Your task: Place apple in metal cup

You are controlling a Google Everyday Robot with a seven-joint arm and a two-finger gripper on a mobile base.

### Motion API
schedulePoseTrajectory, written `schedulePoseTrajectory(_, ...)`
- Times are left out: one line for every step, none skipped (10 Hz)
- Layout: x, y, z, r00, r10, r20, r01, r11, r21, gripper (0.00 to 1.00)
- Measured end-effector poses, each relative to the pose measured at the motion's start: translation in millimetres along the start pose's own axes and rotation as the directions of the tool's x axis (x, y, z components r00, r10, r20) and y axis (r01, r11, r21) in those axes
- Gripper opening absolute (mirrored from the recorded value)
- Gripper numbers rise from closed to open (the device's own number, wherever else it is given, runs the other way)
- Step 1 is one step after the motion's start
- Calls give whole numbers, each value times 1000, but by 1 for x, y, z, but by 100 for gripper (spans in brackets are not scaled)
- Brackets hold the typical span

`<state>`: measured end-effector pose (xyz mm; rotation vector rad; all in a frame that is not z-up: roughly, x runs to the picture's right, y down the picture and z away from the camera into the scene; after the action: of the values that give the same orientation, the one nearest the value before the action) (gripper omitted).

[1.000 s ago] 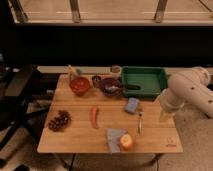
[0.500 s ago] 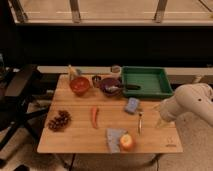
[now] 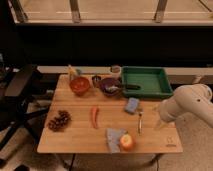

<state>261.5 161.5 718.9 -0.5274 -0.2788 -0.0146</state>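
Changed: the white robot arm (image 3: 186,107) has dropped lower at the right edge of the wooden desk (image 3: 80,140), and its tool (image 3: 160,121) now hangs just inside that edge, level with the desk's near half.
Unchanged: the small round yellow-orange apple (image 3: 127,142) has not shifted and neither has anything else on the desk.
Tool state: partly open; it carries nothing I can see.
Apple position: near the front edge, resting against the right side of a grey-blue folded cloth (image 3: 114,137), apart from the tool and to its left.
Cup position: the small dull grey metal cup (image 3: 96,79) stands at the far side, between the red-orange bowl (image 3: 79,85) and the dark purple bowl (image 3: 110,86), well apart from the apple.
Meaning: this looks like the approach; no grasp has been made yet.
Apple axis: round, so no long axis; which way its stem points is not discernible.
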Motion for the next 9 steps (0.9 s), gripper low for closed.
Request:
schedulePoseTrajectory(-9,4,11,998,-5,61,6,1000,-20,65)
schedulePoseTrajectory(-21,7,22,994,-10,106,15,999,-41,65)
schedulePoseTrajectory(-29,9,30,991,-16,131,24,998,-61,65)
schedulePoseTrajectory(-34,12,41,989,-23,147,36,996,-86,65)
schedulePoseTrajectory(-38,18,53,986,-33,165,54,991,-123,65)
schedulePoseTrajectory(-44,22,63,982,-43,182,72,985,-155,65)
schedulePoseTrajectory(-47,26,69,980,-49,193,85,980,-180,65)
schedulePoseTrajectory(-49,32,76,978,-53,200,96,973,-210,65)
schedulePoseTrajectory(-52,37,85,977,-62,205,111,965,-238,65)
